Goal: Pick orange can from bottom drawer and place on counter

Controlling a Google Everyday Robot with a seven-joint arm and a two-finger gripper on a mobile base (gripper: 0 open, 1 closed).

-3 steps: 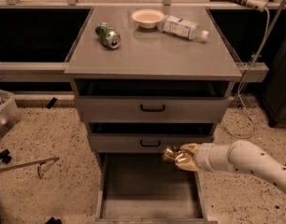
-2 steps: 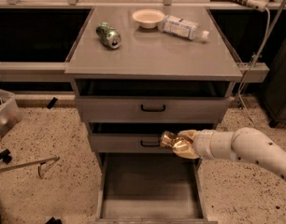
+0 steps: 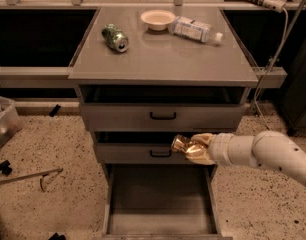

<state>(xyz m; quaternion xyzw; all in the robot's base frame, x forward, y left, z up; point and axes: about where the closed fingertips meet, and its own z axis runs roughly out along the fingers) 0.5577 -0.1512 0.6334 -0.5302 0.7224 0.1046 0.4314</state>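
My gripper is shut on the orange can, a shiny golden-orange dented can. It holds the can in the air in front of the middle drawer's face, above the open bottom drawer. The white arm comes in from the right. The bottom drawer is pulled out and its flat grey floor is bare. The counter is the broad grey slab on top of the cabinet, well above and behind the can.
On the counter lie a green can at the left, a white bowl at the back and a plastic bottle on its side at the right. Two shallower drawers with black handles stand slightly open.
My gripper has lifted the orange can up and a little to the left, from just above the bottom drawer to the middle drawer's front.
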